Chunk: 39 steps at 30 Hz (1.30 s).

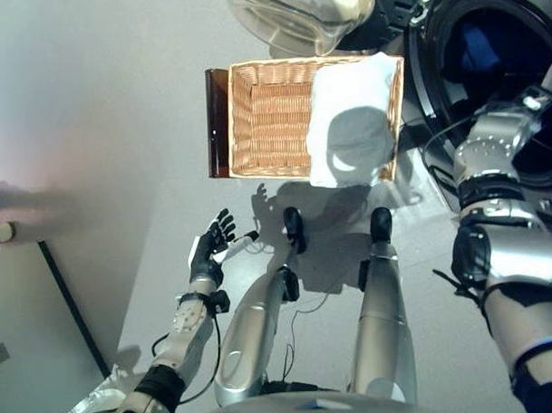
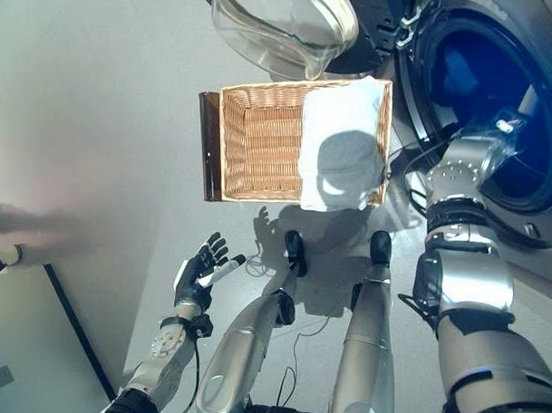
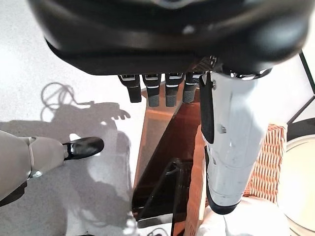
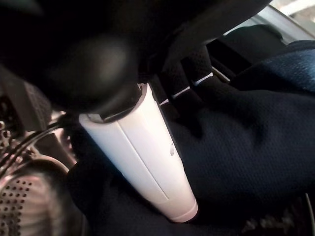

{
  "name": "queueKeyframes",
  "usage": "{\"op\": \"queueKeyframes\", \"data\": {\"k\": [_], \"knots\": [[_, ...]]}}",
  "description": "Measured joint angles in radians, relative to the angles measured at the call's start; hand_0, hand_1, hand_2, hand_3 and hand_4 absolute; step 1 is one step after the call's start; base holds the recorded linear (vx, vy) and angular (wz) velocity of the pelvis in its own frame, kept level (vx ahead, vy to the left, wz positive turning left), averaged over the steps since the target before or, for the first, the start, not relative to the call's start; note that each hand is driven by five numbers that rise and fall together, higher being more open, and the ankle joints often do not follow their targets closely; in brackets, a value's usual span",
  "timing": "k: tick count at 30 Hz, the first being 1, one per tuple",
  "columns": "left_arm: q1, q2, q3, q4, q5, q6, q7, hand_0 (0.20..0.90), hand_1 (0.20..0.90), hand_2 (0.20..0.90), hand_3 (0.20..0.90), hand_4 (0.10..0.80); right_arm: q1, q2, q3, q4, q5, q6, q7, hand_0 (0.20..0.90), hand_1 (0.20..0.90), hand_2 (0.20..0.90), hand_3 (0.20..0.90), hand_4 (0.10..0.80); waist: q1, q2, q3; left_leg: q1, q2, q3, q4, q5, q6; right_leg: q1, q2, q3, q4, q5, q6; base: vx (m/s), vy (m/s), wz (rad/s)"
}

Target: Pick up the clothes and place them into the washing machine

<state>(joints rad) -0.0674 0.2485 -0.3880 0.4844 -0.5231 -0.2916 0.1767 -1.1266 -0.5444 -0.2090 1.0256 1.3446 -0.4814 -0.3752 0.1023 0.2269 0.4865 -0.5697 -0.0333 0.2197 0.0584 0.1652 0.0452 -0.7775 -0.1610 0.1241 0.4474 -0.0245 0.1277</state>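
A white cloth [image 1: 354, 113] lies over the right half of the wicker basket [image 1: 264, 116], which rests on the dark brown box [image 1: 218, 122] beside the washing machine [image 2: 437, 137]. My right arm reaches into the open drum [image 2: 489, 72]. In the right wrist view my right hand [image 4: 147, 162] is closed, its thumb straight and resting on dark navy cloth [image 4: 246, 128] inside the drum. My left hand [image 1: 209, 250] hangs open and empty over the floor, in front of the basket and to its left. The left wrist view shows its straight fingers [image 3: 157, 91], the box [image 3: 162, 147] and the basket [image 3: 268, 162].
The machine's round glass door [image 2: 283, 25] stands open beyond the basket's far edge. A grey panel with a dark edge [image 1: 26, 333] lies on the floor at the lower left. Pale floor spreads to the left of the basket.
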Motion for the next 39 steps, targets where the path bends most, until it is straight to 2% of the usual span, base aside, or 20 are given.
{"op": "queueKeyframes", "data": {"k": [5, 16, 25, 39], "knots": [[-0.001, 0.004, -0.011, -0.006, 0.0, 0.0, 0.0, 0.9, 0.9, 0.9, 0.9, 0.8, -0.033, -0.002, -0.023, -0.001, 0.012, -0.033, 0.0, 0.2, 0.2, 0.2, 0.2, 0.3, 0.018, 0.0, 0.0, 0.001, -0.001, -0.002, -0.007, 0.0, 0.0, -0.003, -0.001, -0.002, 0.003, -0.006, -0.001, 0.005, 0.004, 0.01], [-0.002, 0.004, -0.01, -0.006, -0.003, -0.001, 0.005, 0.9, 0.9, 0.9, 0.9, 0.8, -0.037, 0.008, -0.119, -0.065, 0.078, -0.194, -0.027, 0.2, 0.2, 0.2, 0.2, 0.3, 0.025, 0.004, -0.003, 0.001, -0.017, -0.004, -0.011, 0.001, 0.002, -0.015, -0.017, 0.0, 0.025, -0.023, 0.004, 0.012, 0.02, 0.03], [-0.002, 0.005, -0.01, -0.015, -0.003, -0.001, 0.005, 0.9, 0.9, 0.9, 0.9, 0.8, -0.037, -0.009, -0.154, -0.061, 0.076, -0.196, -0.113, 0.2, 0.2, 0.2, 0.2, 0.3, 0.025, 0.044, -0.032, 0.001, -0.019, -0.002, -0.013, 0.001, 0.001, -0.017, -0.019, 0.002, 0.023, -0.024, 0.006, -0.008, -0.001, 0.0], [0.003, 0.028, -0.019, -0.049, -0.003, -0.001, 0.003, 0.9, 0.9, 0.9, 0.9, 0.8, -0.039, -0.085, -0.178, -0.057, 0.034, -0.195, -0.216, 0.2, 0.2, 0.2, 0.2, 0.3, 0.018, 0.048, -0.034, -0.006, -0.035, 0.026, -0.03, 0.007, 0.01, -0.056, -0.022, 0.041, 0.046, -0.031, 0.017, -0.007, 0.002, -0.03]]}}
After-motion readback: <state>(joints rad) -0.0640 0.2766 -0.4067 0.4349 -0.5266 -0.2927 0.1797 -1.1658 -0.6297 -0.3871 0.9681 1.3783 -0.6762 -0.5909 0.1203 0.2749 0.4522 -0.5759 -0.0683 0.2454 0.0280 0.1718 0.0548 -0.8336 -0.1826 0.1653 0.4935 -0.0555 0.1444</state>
